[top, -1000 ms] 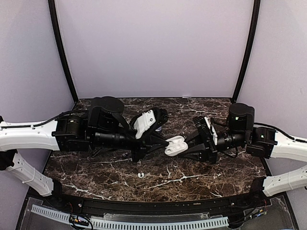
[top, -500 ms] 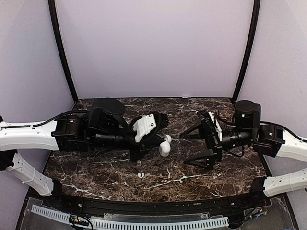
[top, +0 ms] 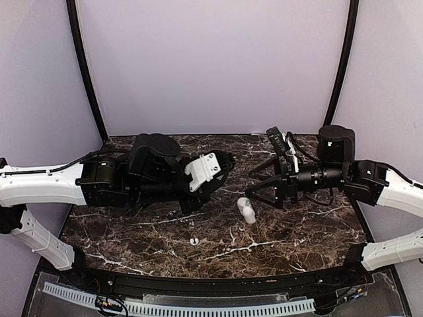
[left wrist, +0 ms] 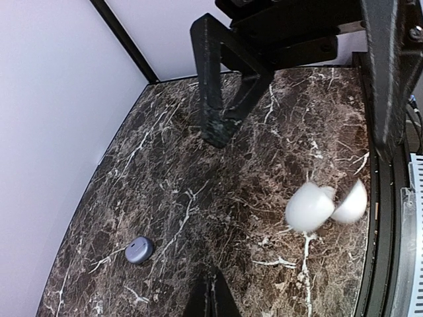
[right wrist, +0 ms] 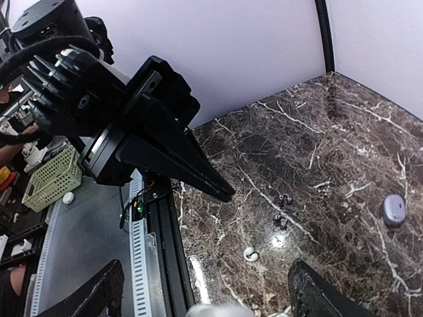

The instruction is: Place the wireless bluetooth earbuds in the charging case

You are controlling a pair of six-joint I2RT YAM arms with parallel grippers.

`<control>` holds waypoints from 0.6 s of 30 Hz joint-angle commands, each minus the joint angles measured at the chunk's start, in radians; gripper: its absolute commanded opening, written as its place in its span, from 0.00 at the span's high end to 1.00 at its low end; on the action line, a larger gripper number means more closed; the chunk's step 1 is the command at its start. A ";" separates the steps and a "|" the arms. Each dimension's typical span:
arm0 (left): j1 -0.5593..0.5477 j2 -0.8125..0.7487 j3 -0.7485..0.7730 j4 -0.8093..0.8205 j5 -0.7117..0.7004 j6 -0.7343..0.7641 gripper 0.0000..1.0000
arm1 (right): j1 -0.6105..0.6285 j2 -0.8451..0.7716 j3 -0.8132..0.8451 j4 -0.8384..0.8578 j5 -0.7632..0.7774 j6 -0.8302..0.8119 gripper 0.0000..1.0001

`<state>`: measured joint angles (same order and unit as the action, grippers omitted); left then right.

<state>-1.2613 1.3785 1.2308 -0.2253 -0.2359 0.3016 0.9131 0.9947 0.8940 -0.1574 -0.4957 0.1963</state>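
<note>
The charging case, a small lavender pebble, lies shut on the marble; the right wrist view shows the case at far right. One white earbud rests near the front edge, and this earbud lies below the left arm. My left gripper is shut and empty. My right gripper stands open with nothing between its fingers. A blurred white two-lobed shell is in midair between the grippers, touching neither; the left wrist view shows this shell at right.
Two tiny dark bits lie on the marble between the earbud and the case. A black rail and a slotted white strip border the table's front edge. White walls close the back and sides.
The white shell, held between both grippers a second ago, has dropped toward the table. My right gripper opened and moved toward the back wall; my left gripper closed fully and pulled back left.
</note>
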 commanded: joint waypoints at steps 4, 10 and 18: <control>0.008 0.059 0.086 -0.064 -0.132 -0.022 1.00 | 0.025 -0.001 -0.044 0.109 -0.003 0.052 0.23; 0.077 0.054 0.035 -0.044 -0.061 -0.093 0.91 | -0.057 -0.065 -0.098 -0.001 0.292 0.071 0.07; 0.129 0.040 -0.149 0.143 0.286 -0.222 0.40 | -0.122 -0.102 -0.223 -0.210 0.367 0.284 0.08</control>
<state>-1.1255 1.4292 1.1538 -0.1886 -0.1596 0.1524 0.7979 0.8730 0.6834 -0.2115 -0.2260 0.3580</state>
